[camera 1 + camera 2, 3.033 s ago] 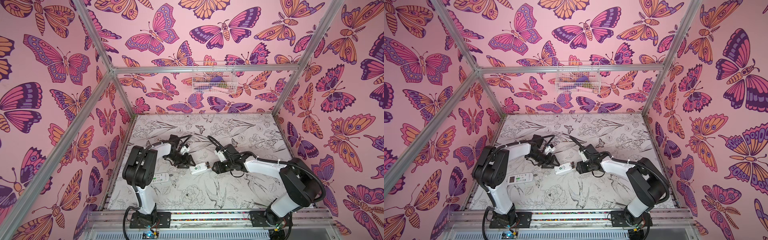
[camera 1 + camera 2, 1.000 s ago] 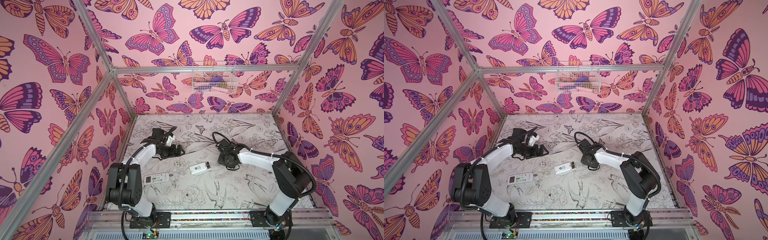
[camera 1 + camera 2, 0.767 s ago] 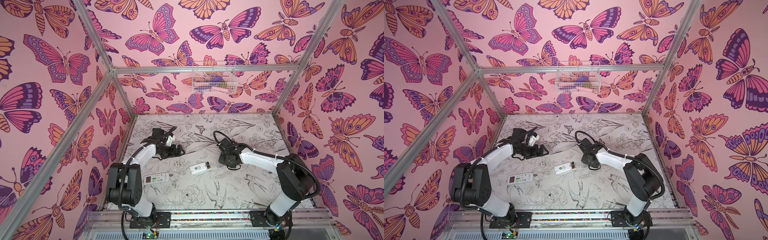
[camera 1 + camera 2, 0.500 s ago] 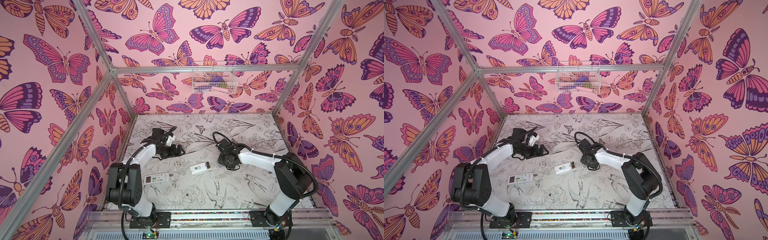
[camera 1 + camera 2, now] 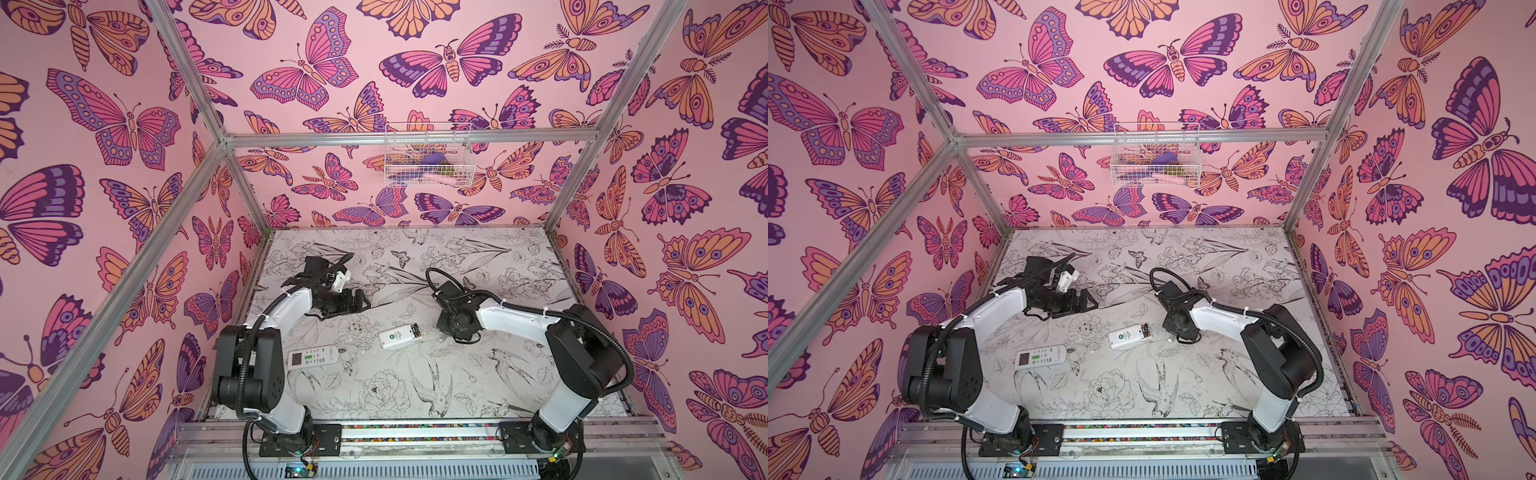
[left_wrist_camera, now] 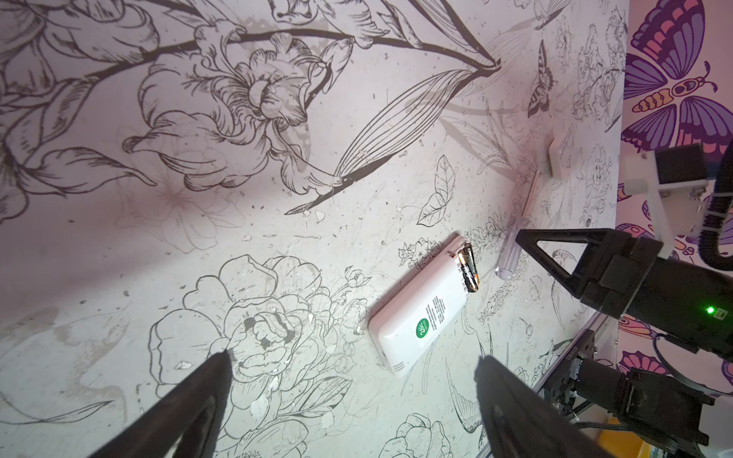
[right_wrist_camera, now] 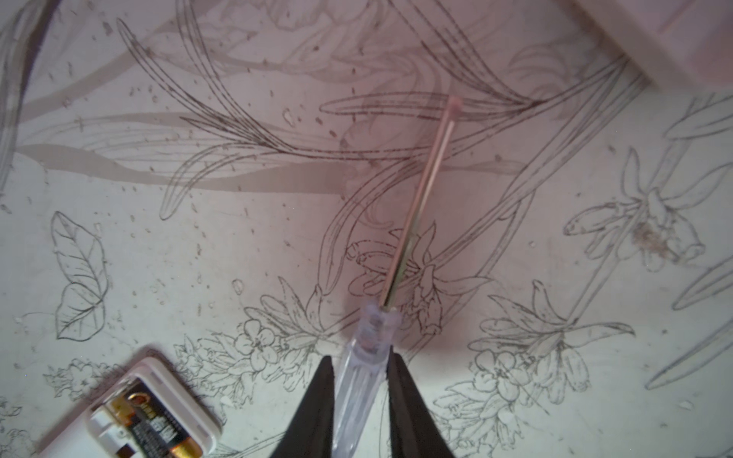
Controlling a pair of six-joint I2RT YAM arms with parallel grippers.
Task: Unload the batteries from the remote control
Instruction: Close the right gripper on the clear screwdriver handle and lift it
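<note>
while left gripper (image 6: 352, 359) gapes wide and right gripper (image 7: 359, 361) pinches clear-handled tool (image 7: 373, 329), batteries (image 6: 468, 271) in remote (image 6: 420, 317) look light, stiff, slick, so pry an end

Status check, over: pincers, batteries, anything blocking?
Left pincer open, hovering clear of the remote. Right pincer astride the screwdriver handle, grip unconfirmed. Batteries in remote's open bay. Nothing blocking them.

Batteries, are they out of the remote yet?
No, the batteries sit inside the open compartment of the white remote.
</note>
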